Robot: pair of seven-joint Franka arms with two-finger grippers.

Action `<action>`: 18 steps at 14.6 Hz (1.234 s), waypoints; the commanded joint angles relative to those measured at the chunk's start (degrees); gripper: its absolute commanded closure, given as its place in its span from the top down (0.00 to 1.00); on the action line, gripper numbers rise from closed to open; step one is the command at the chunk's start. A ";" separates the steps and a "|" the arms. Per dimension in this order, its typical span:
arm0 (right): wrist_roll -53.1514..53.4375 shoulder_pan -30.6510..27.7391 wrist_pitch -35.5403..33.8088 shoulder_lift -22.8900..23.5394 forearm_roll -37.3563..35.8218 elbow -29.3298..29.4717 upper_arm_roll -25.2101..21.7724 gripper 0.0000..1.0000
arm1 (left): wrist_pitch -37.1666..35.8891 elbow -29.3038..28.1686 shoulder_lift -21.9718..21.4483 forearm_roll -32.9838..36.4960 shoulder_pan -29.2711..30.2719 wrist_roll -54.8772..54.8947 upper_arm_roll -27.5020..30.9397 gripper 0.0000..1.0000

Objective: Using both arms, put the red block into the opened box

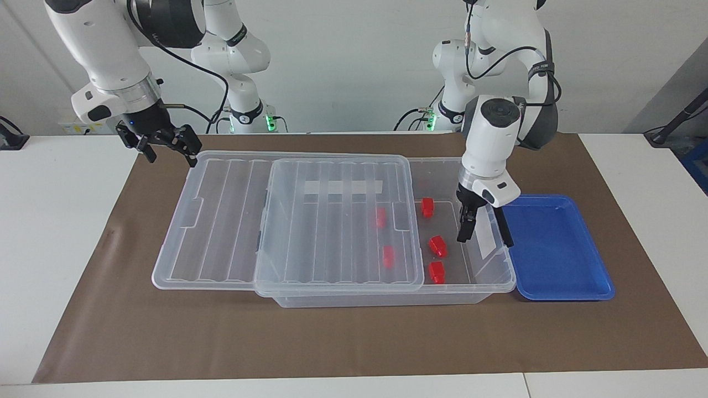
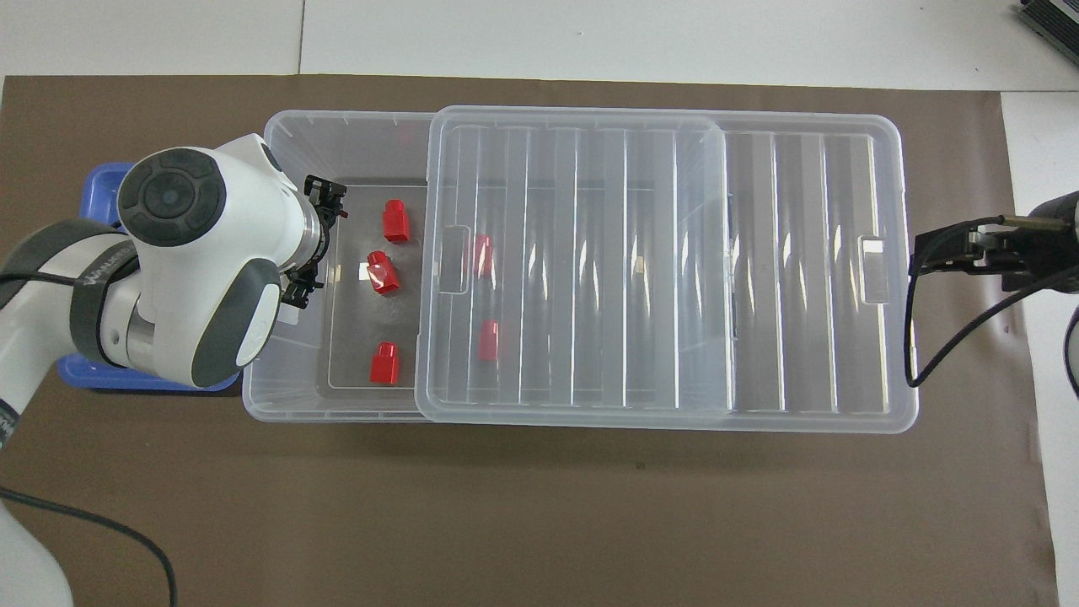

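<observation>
The clear box [image 1: 387,300] [image 2: 337,126] stands on the brown mat, with its ribbed lid [image 1: 332,221] [image 2: 657,253] slid toward the right arm's end so that one end is uncovered. Several red blocks lie inside. Three are in the uncovered part [image 1: 427,207] [image 1: 437,245] [image 1: 437,272] [image 2: 394,220] [image 2: 383,272] [image 2: 385,362], and two show through the lid [image 1: 381,217] [image 2: 488,340]. My left gripper [image 1: 470,221] [image 2: 314,240] hangs open and empty over the uncovered end, beside the middle block. My right gripper [image 1: 170,155] [image 2: 961,253] waits open just off the lid's overhanging end.
A shallow blue tray [image 1: 553,249] [image 2: 99,198] sits against the box toward the left arm's end, partly covered from above by the left arm. A black clip [image 1: 500,221] stands on that end of the box. The brown mat [image 1: 332,342] covers the table's middle.
</observation>
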 commanded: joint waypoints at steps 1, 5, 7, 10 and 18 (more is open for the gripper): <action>-0.22 -0.52 -0.56 -1.04 0.99 -0.76 0.38 1.00 | -8.31 4.78 -2.22 -0.69 0.39 2.27 0.03 1.00; -0.31 -0.52 -0.56 -1.21 0.99 -0.94 0.38 1.00 | -22.20 13.67 -2.05 -0.87 5.91 37.64 0.03 1.00; -0.31 -0.52 -0.47 -1.21 0.99 -1.02 0.38 1.00 | -25.38 13.77 -3.44 -1.48 10.13 50.67 -0.15 1.00; -0.40 -0.52 -0.30 -1.30 0.99 -1.29 0.38 1.00 | -29.86 13.24 -6.44 -1.75 13.56 68.33 0.03 1.00; -0.31 -0.52 -0.29 -1.39 0.99 -1.38 0.38 1.00 | -34.81 12.46 -9.69 -1.75 17.36 90.45 -0.06 1.00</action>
